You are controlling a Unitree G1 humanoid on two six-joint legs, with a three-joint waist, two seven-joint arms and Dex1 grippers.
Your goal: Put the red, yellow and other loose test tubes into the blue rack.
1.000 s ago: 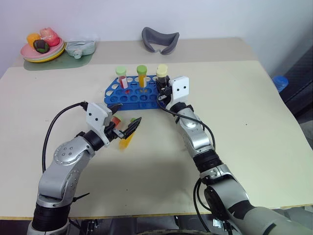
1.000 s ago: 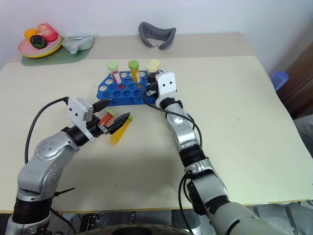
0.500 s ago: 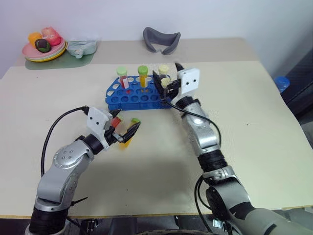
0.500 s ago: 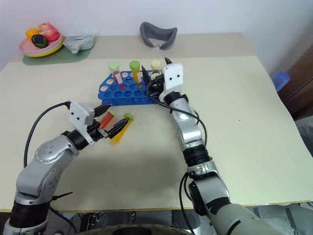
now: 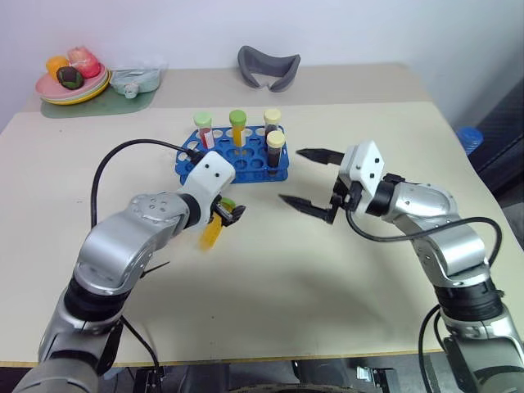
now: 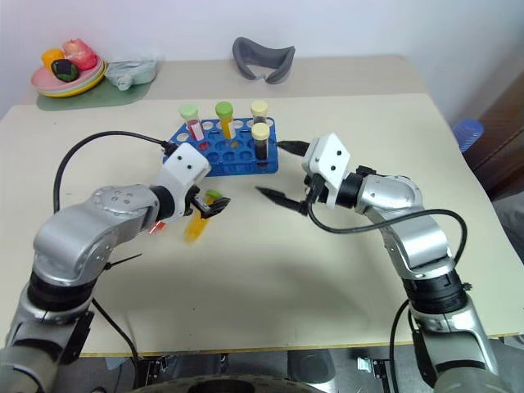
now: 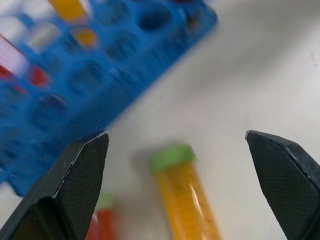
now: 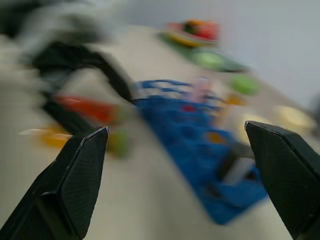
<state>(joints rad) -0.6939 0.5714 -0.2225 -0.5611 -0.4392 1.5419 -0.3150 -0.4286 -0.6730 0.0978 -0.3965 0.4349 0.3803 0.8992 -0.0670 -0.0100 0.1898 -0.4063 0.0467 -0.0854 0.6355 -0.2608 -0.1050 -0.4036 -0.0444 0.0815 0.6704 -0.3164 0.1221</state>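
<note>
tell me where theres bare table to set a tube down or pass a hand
Free: the wide stretch of table nearest the robot, below both arms, and the strip between the blue rack and the grey curved object. Crowded: just in front of the rack, around the left gripper and yellow tube.

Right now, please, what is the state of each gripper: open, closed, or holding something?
Left gripper: open, holding nothing, above the lying yellow-orange clear plastic tube with green cap.
Right gripper: open, empty.

the rack (image 5: 246, 164) is bright blue. the tube lying on the cream table (image 5: 270, 278) is yellow-orange (image 7: 186, 202) with a green cap; another beside it is red (image 7: 100, 227).
</note>
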